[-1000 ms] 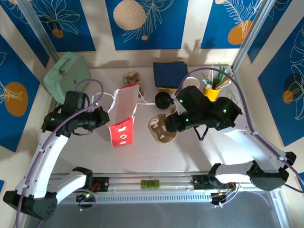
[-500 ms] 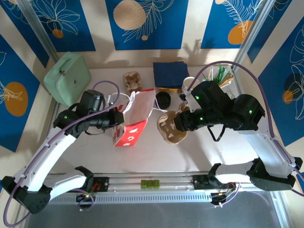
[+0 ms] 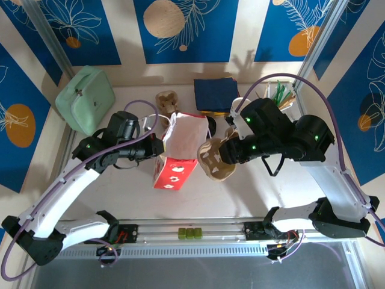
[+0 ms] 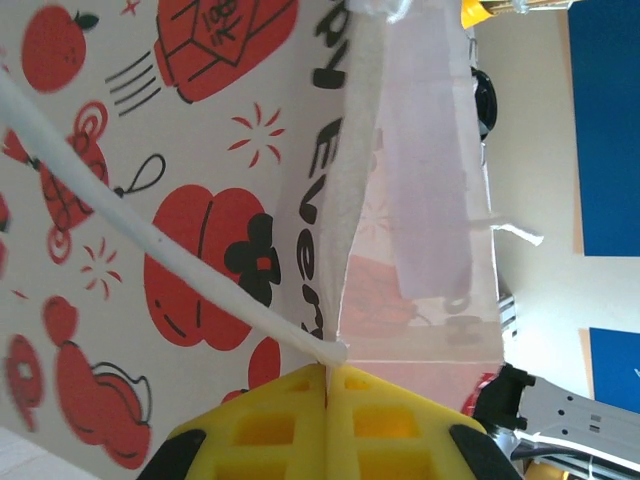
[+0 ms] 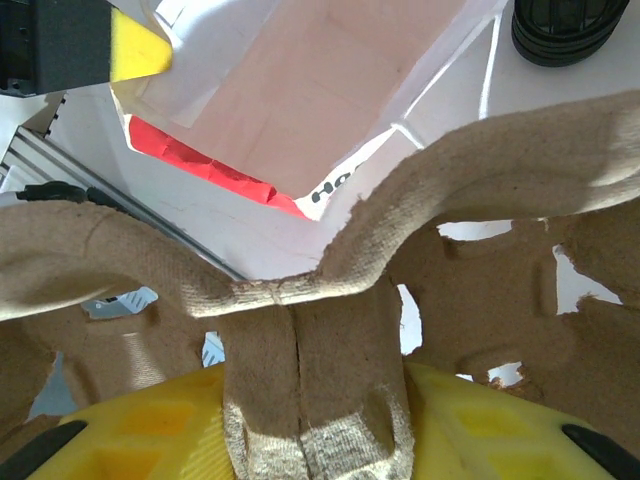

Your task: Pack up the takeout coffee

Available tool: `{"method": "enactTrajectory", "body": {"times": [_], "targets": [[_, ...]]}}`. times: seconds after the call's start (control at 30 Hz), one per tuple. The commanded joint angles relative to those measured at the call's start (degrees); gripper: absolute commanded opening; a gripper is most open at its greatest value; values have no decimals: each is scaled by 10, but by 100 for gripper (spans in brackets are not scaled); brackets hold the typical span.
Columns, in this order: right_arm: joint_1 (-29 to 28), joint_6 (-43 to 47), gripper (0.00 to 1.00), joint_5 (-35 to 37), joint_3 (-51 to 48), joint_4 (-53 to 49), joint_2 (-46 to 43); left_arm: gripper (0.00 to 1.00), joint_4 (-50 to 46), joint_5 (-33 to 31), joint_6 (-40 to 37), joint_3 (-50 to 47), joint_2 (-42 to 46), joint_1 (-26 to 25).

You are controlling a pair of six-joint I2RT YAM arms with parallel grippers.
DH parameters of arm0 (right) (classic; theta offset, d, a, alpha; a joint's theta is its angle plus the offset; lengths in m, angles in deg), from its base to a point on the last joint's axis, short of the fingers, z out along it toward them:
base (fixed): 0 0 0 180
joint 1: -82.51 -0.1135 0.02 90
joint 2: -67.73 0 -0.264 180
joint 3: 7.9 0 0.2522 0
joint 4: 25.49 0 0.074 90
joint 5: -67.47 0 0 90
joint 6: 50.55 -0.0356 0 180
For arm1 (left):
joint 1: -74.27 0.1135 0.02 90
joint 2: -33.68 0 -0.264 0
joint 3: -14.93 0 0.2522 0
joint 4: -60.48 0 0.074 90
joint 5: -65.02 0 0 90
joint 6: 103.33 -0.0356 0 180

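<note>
The takeout coffee (image 5: 565, 28) shows as a round black lid with a ribbed rim. The cup under it is hidden, so I can't make out its colour. It stands level on the white table in the upper right corner of the right wrist view, beyond the pulp cup carrier (image 5: 330, 300). From above, a dark sliver of it (image 3: 210, 126) peeks out just right of the paper bag (image 3: 180, 141), near the middle of the frame.

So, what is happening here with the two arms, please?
The left gripper is shut on the edge of a red and white paper bag and holds it tilted with its mouth open. The right gripper grips a brown pulp cup carrier right beside the bag's mouth. The carrier is not yet inside the bag.
</note>
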Motion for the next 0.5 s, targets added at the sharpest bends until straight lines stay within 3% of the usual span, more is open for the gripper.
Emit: {"method": "enactTrajectory", "body": {"times": [0.0, 0.47], "targets": [[4, 11, 43, -16, 19, -14, 2, 0, 11, -6, 4, 25, -5, -9], [18, 36, 43, -26, 42, -16, 17, 0, 104, 46, 10, -63, -13, -18]]}}
